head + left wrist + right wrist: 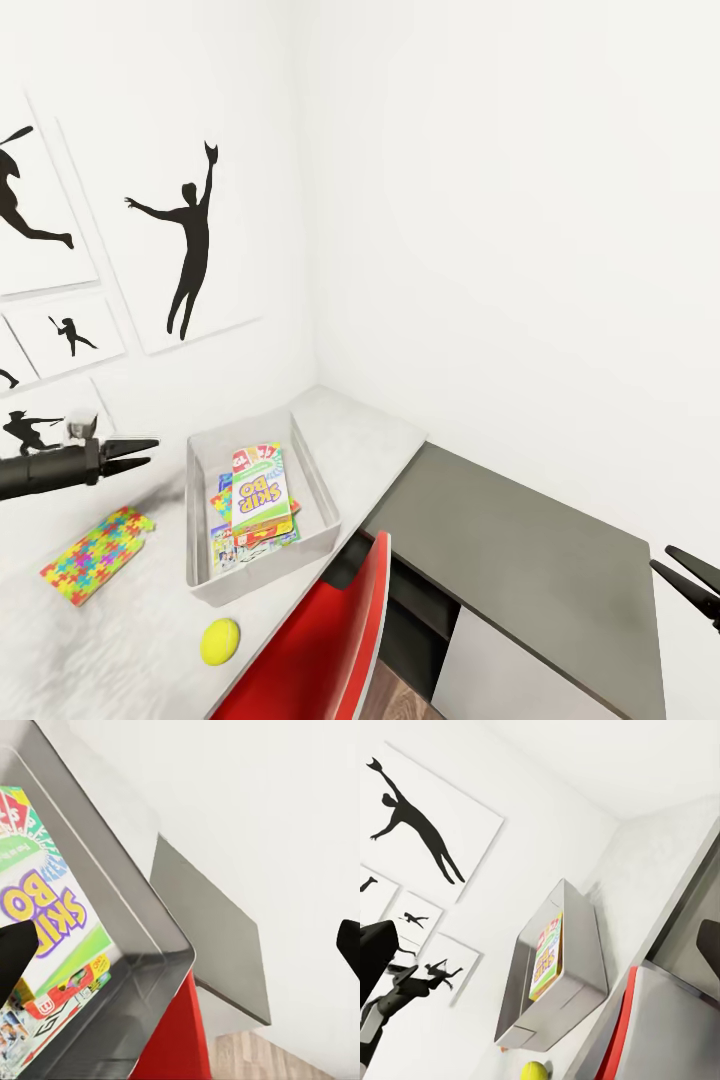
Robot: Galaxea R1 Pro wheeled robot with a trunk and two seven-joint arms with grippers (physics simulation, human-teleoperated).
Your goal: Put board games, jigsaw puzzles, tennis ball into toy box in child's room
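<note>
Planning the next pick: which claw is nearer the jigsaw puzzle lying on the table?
Left. The left claw hangs just above the jigsaw puzzle; the right claw sits far across, beyond the toy box.

The grey toy box (131, 919) sits with its flared corner toward the camera. Inside it the SKIP-BO board game (45, 907) lies flat on top, its purple and yellow lettering showing, and a second game box (52, 1009) peeks out from under it near the toy box's closer wall. Beyond the toy box's corner lies the dark grey side cabinet top (206, 922), against a white wall. Below the corner stands a red chair back (176, 1042), over wooden floor (247, 1057). Two dark fingertips (15, 952) frame the scene, wide apart.
</note>
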